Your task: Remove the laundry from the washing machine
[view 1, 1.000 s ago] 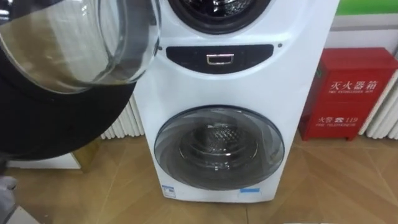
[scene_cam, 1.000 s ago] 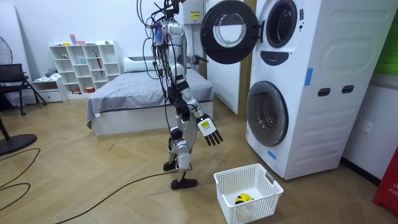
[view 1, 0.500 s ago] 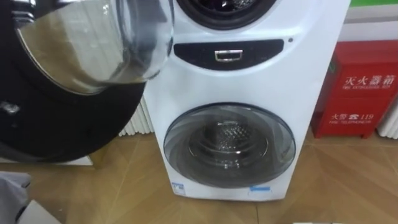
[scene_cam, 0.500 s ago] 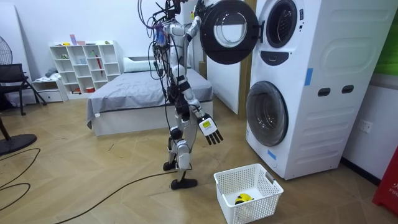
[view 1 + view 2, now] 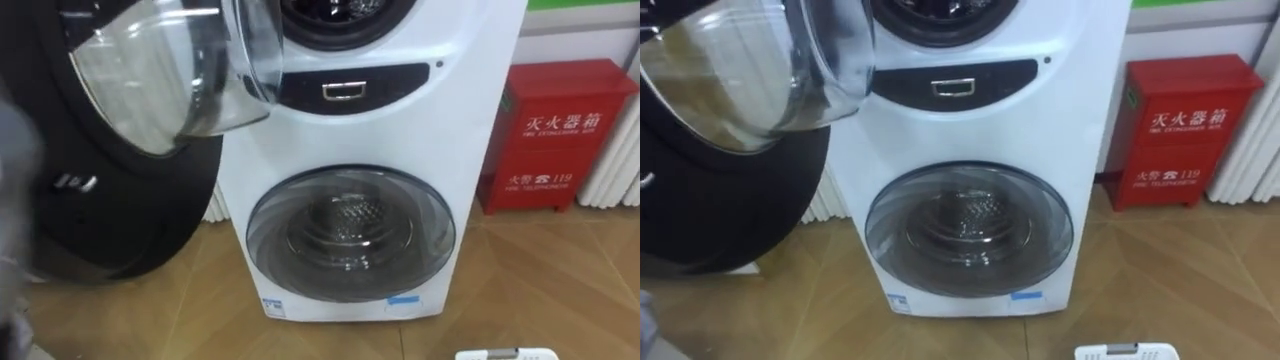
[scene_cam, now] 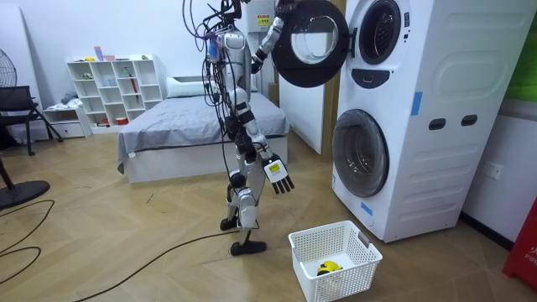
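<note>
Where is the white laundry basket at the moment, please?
The white basket stands on the floor before the lower washer door, on the room view's right of the robot.

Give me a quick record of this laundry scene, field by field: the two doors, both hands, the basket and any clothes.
Upper door: open, swung out to the robot's left
Lower door: shut, drum visible through the glass
Left hand: up at the upper door's rim
Right hand: open, hanging low, holding nothing
Basket: on the floor by the washing machine, with a small yellow thing inside
Clothes: none seen in the basket or the right hand; upper drum's contents cannot be told
Red cabinet: right of the machine
</note>
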{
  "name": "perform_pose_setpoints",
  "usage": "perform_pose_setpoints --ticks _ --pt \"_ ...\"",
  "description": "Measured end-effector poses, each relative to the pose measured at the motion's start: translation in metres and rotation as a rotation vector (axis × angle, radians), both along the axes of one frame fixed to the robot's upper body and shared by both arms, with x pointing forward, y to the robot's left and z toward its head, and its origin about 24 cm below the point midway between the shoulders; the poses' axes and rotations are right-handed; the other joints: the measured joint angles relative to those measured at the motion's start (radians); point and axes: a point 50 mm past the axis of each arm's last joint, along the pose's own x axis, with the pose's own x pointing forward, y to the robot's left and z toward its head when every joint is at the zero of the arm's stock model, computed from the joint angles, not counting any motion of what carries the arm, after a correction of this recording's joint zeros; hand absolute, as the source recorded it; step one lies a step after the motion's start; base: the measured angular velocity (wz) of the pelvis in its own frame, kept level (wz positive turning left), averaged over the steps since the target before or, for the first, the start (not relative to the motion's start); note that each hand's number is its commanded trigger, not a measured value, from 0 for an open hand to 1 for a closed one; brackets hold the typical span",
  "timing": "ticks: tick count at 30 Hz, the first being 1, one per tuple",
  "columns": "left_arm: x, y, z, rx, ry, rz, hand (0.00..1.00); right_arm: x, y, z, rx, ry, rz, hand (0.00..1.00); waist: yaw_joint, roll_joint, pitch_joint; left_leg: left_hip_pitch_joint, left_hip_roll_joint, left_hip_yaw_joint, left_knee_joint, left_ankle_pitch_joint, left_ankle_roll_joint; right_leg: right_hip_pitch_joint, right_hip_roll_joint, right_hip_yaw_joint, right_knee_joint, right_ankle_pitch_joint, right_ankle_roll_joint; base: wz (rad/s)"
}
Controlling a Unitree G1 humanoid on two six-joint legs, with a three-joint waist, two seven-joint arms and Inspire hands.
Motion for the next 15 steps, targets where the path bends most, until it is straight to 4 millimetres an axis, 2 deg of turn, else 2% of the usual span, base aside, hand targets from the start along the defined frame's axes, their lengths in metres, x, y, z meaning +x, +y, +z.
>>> perform_pose_setpoints --ticks 1,3,4,5,7,8,11,15 --pt "0.003 -0.009 -0.014 0.035 0.07 -0.038 0.0 0.005 0.002 0.001 0.0 -0.008 0.016 0.0 -0.011 -0.002 -0.0001 -0.004 0.0 0.002 0.0 0.0 0.0 -0.008 0.0 0.002 0.003 0.0 0.0 -0.1" --pt "-0.002 -0.022 -0.016 0.075 0.051 -0.085 0.0 0.005 0.003 0.0 0.002 -0.005 0.029 0.0 -0.019 -0.007 -0.0053 -0.02 0.0 -0.003 0.0 0.001 0.002 -0.021 -0.001 -0.001 0.01 0.0 0.0 -0.02" --pt "-0.002 -0.027 -0.017 0.089 0.053 -0.107 0.0 0.005 0.004 0.0 0.005 -0.002 0.034 0.0 -0.023 -0.015 -0.0011 -0.02 0.0 -0.004 0.0 0.001 0.002 -0.021 -0.001 -0.002 0.011 0.0 0.0 0.03" --pt "-0.002 -0.038 -0.025 0.126 0.073 -0.151 0.0 0.004 0.007 -0.001 0.013 0.006 0.045 0.0 -0.023 -0.026 -0.0013 -0.019 0.0 -0.004 0.0 0.001 0.002 -0.02 -0.002 -0.003 0.012 0.0 0.0 0.0" --pt "-0.003 -0.057 -0.044 0.176 0.141 -0.243 0.0 0.007 0.013 -0.003 0.027 0.009 0.072 0.0 -0.038 -0.034 -0.0069 -0.013 0.0 -0.003 0.0 0.001 0.002 -0.013 -0.002 -0.002 0.011 0.0 0.0 0.0" --pt "-0.002 -0.062 -0.05 0.186 0.169 -0.265 0.0 0.008 0.014 -0.003 0.028 0.007 0.08 0.0 -0.04 -0.036 -0.0068 -0.013 0.0 -0.003 0.0 0.001 0.002 -0.013 -0.003 -0.001 0.011 0.0 0.0 0.0" --pt "-0.001 -0.087 -0.081 0.265 0.315 -0.377 0.0 0.017 0.02 -0.003 0.033 0.004 0.126 0.0 -0.059 -0.047 -0.0001 -0.015 -0.002 -0.003 -0.002 0.001 0.002 -0.014 -0.004 -0.003 0.011 0.001 0.001 0.01" --pt "0.003 -0.106 -0.104 0.298 0.424 -0.471 0.0 0.028 0.028 -0.002 0.052 -0.01 0.187 0.0 -0.081 -0.047 0.0002 -0.017 -0.003 0.0 -0.002 0.001 0.002 -0.015 -0.005 -0.003 0.01 0.001 0.002 0.0"
